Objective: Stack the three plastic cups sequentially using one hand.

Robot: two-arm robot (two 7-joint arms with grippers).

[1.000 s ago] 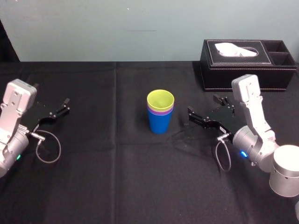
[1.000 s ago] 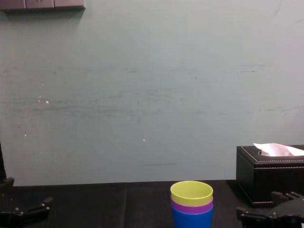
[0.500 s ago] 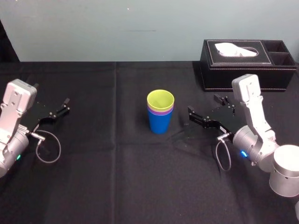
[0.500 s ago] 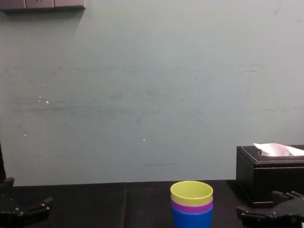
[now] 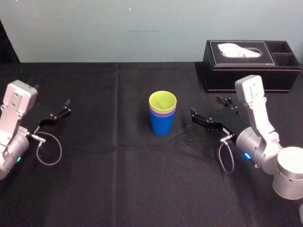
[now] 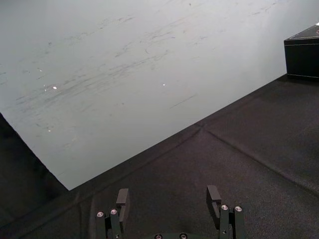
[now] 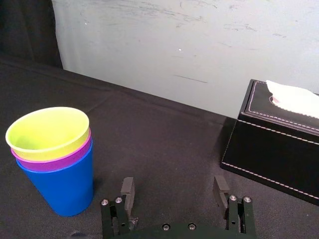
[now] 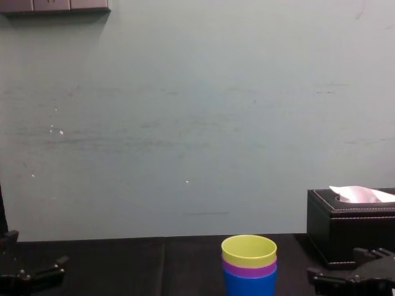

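The three plastic cups stand nested in one upright stack at the middle of the black table: the blue cup (image 5: 161, 126) at the bottom, the purple cup (image 5: 162, 113) inside it, the yellow-green cup (image 5: 162, 100) on top. In the right wrist view the stack (image 7: 55, 164) stands off to one side, beyond the fingers. My right gripper (image 5: 206, 106) hovers low just right of the stack, open, nothing between its fingers (image 7: 127, 188). My left gripper (image 5: 56, 112) rests open at the far left, far from the cups; the left wrist view shows its fingers (image 6: 122, 197) apart over bare cloth.
A black tissue box (image 5: 251, 64) with a white tissue stands at the back right, behind my right arm. The black cloth (image 5: 118, 170) covers the whole table. A pale wall (image 8: 185, 123) rises behind it.
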